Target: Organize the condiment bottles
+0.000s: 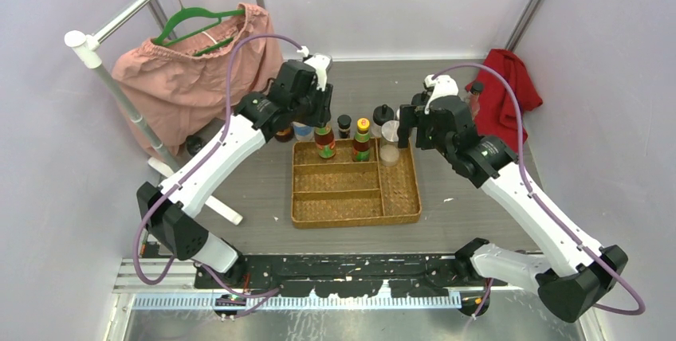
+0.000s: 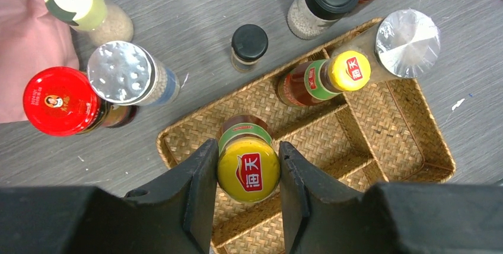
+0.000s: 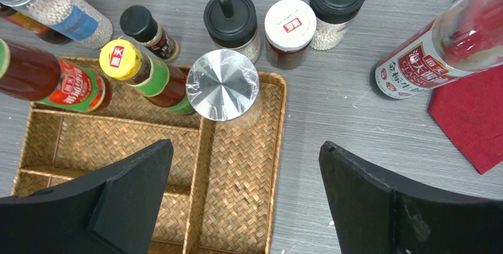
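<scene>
i see the left claw point(image 2: 248, 147) closed on a yellow-capped dark sauce bottle point(image 2: 248, 170), upright above the back-left compartment of the tan woven divided tray point(image 2: 184, 141). to its right stand a second yellow-capped bottle point(image 2: 323, 79) and a clear silver-lidded shaker point(image 3: 222, 85). the right claw point(image 3: 245, 145) hangs wide open, empty, over the tray's right compartment.

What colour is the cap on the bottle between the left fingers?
The cap is yellow with a red logo; the left wrist view shows it best.
</scene>
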